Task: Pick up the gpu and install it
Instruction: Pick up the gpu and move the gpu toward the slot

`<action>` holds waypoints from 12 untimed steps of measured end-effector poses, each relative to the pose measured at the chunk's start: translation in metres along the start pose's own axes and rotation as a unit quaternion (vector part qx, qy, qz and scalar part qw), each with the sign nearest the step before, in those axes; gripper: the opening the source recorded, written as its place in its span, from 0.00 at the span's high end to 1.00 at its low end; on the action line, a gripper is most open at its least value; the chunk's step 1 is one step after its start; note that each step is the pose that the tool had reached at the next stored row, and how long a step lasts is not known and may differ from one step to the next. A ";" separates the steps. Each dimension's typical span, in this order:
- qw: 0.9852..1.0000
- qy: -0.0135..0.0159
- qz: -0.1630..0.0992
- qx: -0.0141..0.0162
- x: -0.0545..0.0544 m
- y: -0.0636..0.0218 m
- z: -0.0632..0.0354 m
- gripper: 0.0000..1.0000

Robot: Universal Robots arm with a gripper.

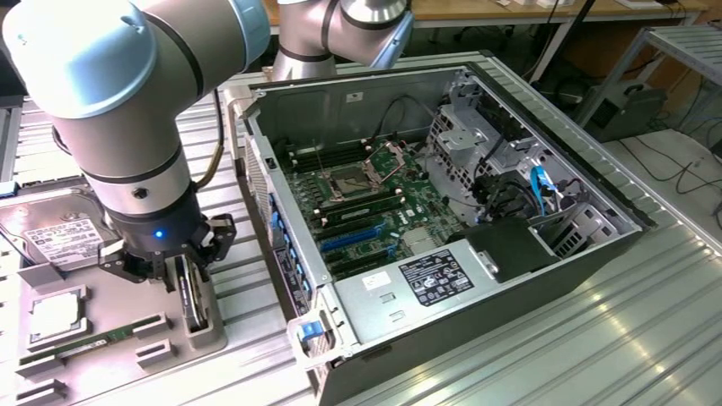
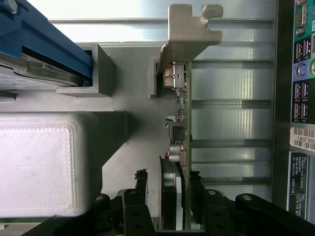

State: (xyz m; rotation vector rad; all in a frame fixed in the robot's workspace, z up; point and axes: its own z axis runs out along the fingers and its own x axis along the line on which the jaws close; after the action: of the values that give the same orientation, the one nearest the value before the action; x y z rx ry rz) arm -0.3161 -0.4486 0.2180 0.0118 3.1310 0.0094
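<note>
Pincer (image 2: 170, 182) open around gpu (image 2: 184, 118), upright in holder (image 1: 212, 337)

bright light w/ glare on table (image 1: 631, 338); shadows in pc case (image 1: 338, 110)

Arm (image 1: 124, 110): one large grey link enters the exterior view at 11 o'clock and runs steeply down toward 8 o'clock. A second link section stands at 12 o'clock.

Wrist (image 1: 158, 233): vertical, black collar with a blue light lit.

End effector (image 1: 192, 275): pointing straight down. In the wrist view its black fingers (image 2: 142, 184) stand either side of the upright gpu (image 2: 185, 123), not closed against its two faces.
</note>
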 end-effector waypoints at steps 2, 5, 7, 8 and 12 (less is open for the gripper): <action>1.000 0.000 0.000 0.000 0.000 -0.0002 -0.0001 0.55; 1.000 0.000 0.000 0.001 0.000 -0.0005 -0.0001 0.55; 1.000 0.000 0.000 0.001 0.000 -0.0006 -0.0001 0.55; 1.000 0.000 0.000 0.001 0.000 -0.0006 -0.0001 0.56; 1.000 0.000 0.000 0.001 0.000 -0.0006 -0.0001 0.70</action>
State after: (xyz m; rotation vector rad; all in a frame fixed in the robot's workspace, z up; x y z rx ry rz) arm -0.3160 -0.4492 0.2181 0.0117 3.1311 0.0070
